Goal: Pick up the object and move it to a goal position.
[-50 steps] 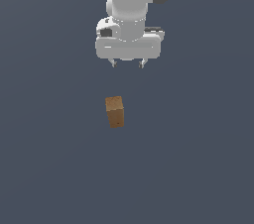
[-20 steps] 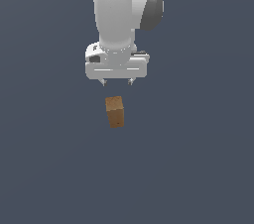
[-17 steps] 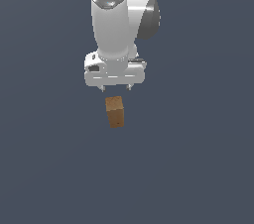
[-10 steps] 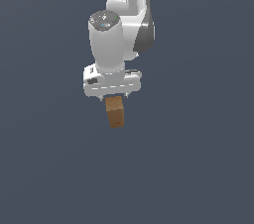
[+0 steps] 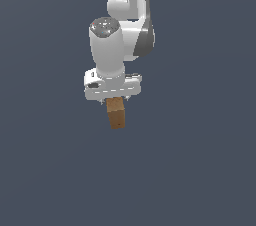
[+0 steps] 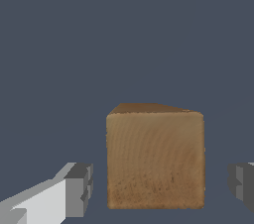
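Observation:
The object (image 5: pixel 117 114) is a small tan-brown wooden block standing upright on the dark grey floor. My gripper (image 5: pixel 116 100) hangs straight above it, and the block's top shows just below the white hand in the exterior view. In the wrist view the block (image 6: pixel 155 161) stands between my two fingers (image 6: pixel 77 190), with a gap on each side. The jaws are open and touch nothing. The gripper's midpoint in the wrist view (image 6: pixel 159 187) falls on the block's face.
The white arm (image 5: pixel 127 30) rises behind the hand towards the top of the exterior view. A plain dark grey floor (image 5: pixel 200 160) surrounds the block, and no other object shows.
My gripper has come down from well above the block until its fingers straddle the block's upper part. The block has not moved.

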Robot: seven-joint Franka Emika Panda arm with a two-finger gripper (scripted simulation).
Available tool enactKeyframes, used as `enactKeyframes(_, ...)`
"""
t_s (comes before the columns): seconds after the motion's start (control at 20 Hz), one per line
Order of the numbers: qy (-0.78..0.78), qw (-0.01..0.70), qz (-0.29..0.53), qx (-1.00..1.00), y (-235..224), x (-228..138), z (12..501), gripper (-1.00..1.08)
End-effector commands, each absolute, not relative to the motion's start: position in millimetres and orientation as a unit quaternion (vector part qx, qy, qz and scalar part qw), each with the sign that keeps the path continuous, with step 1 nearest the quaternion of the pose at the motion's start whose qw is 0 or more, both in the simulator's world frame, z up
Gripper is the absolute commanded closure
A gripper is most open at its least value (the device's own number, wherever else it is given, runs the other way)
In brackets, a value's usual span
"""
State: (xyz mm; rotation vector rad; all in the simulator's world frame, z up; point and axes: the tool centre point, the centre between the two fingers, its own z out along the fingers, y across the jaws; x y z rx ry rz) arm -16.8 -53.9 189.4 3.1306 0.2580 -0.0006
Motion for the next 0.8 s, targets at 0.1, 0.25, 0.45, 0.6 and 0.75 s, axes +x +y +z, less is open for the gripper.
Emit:
enactKeyframes(0.1, 0.083, 0.000, 0.000, 0.997, -54, -17, 173, -0.92)
enactKeyframes(0.25, 0.083, 0.000, 0.000, 0.997, -54, -18, 157, -0.92)
enactKeyframes(0.45, 0.083, 0.000, 0.000, 0.997, -54, -17, 145, -0.92)
enactKeyframes(0.6, 0.084, 0.000, 0.000, 0.996, -54, -16, 143, -0.92)
enactKeyframes(0.75, 0.084, 0.000, 0.000, 0.996, -54, -16, 143, 1.08)
